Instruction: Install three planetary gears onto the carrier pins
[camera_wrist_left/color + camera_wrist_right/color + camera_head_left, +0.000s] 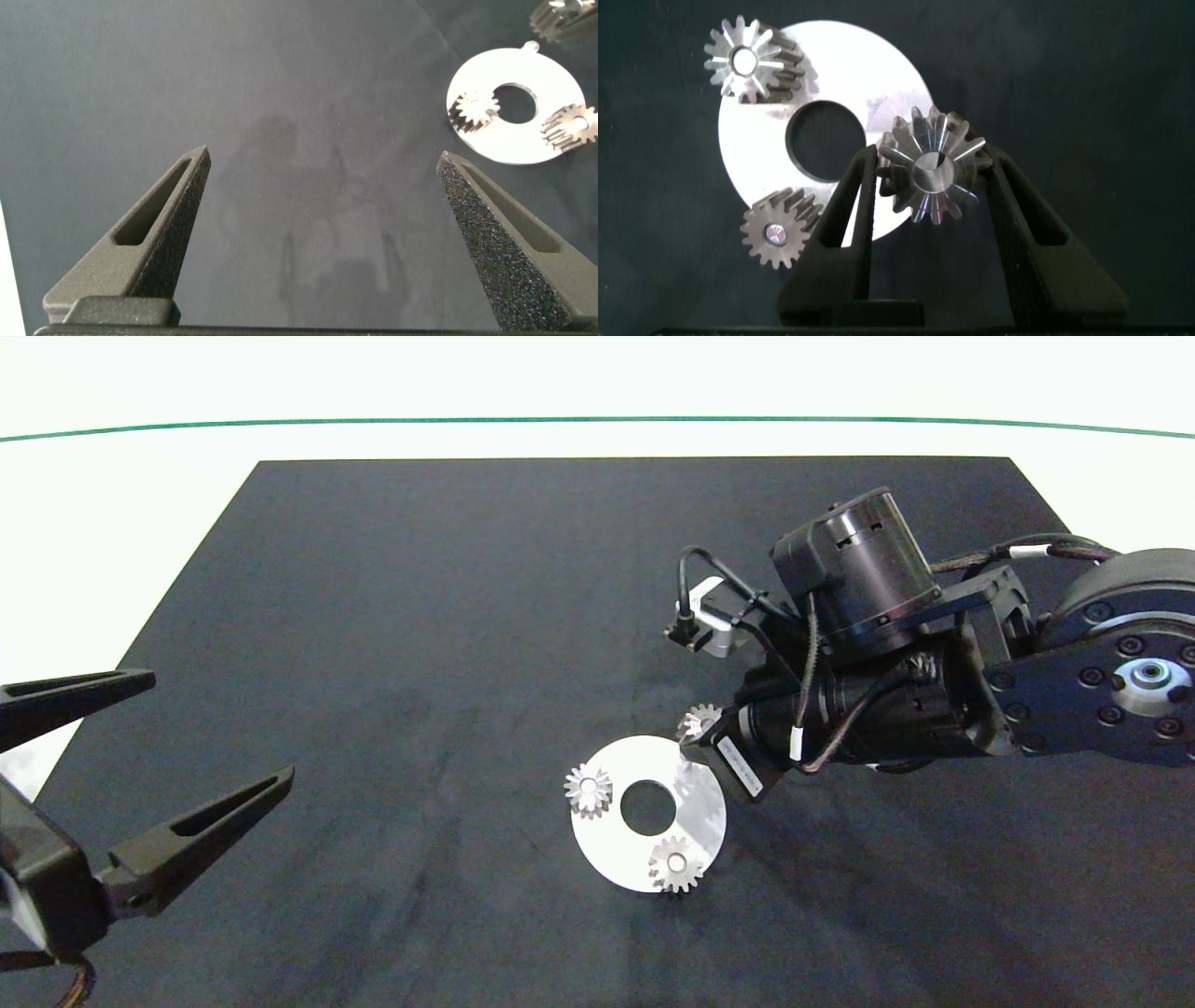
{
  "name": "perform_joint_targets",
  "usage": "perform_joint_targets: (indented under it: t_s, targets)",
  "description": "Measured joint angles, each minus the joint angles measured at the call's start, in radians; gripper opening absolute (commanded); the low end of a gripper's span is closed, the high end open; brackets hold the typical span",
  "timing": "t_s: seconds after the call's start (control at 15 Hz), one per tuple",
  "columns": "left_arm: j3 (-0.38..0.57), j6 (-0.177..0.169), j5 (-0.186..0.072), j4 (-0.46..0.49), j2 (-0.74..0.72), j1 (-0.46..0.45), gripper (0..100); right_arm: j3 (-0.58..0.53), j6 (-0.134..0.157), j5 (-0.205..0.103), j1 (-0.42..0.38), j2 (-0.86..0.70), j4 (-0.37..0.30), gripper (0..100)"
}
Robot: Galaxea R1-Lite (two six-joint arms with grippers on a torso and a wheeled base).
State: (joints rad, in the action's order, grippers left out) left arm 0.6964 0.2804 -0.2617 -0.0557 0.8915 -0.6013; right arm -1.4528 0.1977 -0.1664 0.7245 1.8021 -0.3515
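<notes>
Steel third gear (pixel 932 174) hovering over the white disc (pixel 700 803)
Right gripper (pixel 931 187) is pinching it, aligning with the bare pin (pixel 686 766); left gripper (pixel 322 201) is idling open, well apart

The right claw's (pixel 929 177) own arm hides its fingers from above; the held gear (pixel 931 175) covers the third pin, and the left claw's (pixel 322 168) base is cut off

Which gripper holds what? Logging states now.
Left gripper: open, empty, parked at the mat's left edge.
Right gripper: shut on the third gear, above the disc.
</notes>
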Motion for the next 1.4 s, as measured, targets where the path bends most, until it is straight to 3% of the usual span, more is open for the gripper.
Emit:
perform_joint_targets:
  t_s: [0.4, 1.4]
  targets:
    - [0.01, 0.0, 0.0, 0.0, -0.007, 0.001, 100, -0.008, 0.006, -0.049, 0.011, 0.026, -0.001, 0]
    - [0.009, 0.0, 0.0, 0.001, -0.012, 0.0, 100, -0.002, 0.002, -0.047, 0.025, 0.059, 0.008, 0]
